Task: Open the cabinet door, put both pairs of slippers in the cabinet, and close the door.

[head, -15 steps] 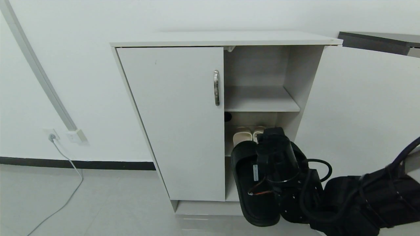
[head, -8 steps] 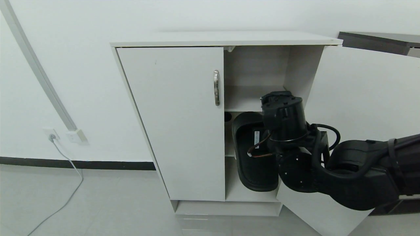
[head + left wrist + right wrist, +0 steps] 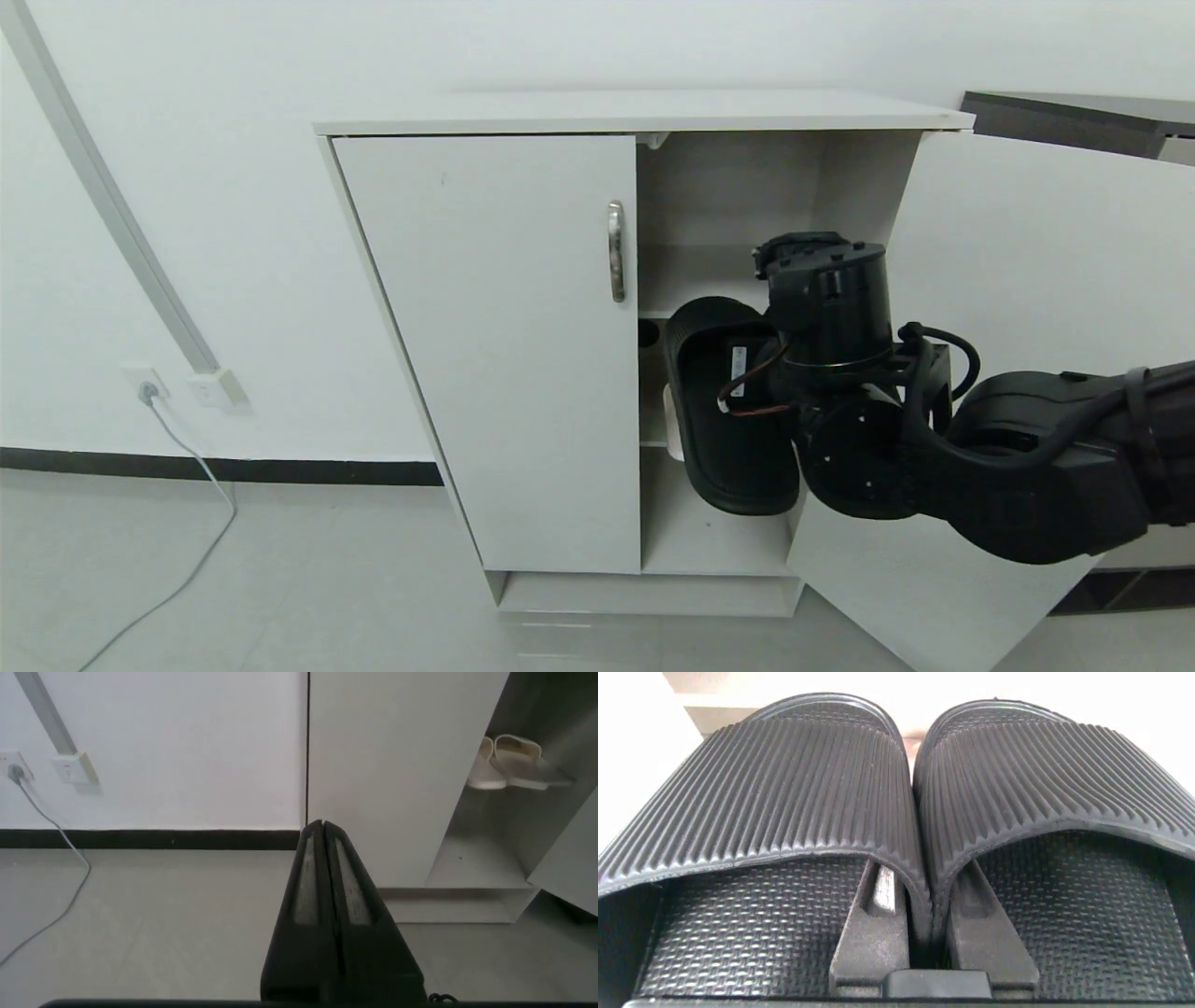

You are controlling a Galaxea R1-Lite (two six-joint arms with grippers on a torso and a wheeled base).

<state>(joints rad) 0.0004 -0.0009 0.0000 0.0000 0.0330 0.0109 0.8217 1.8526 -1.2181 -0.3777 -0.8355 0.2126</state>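
The white cabinet has its left door closed and its right door swung wide open. My right gripper is shut on the pair of black slippers, pinching their two inner edges together. The pair hangs toe-up at the opening, level with the middle shelf. The cream slippers lie on that middle shelf; a sliver of the cream slippers peeks out beside the black pair. My left gripper is shut and empty, low over the floor, facing the closed door.
A metal handle sits on the closed door's edge. The upper shelf and bottom shelf are bare. A wall socket with a trailing cable lies left; open floor surrounds it.
My right arm has lifted the black slippers from low in front of the cabinet up into the opening, covering most of the cream slippers.
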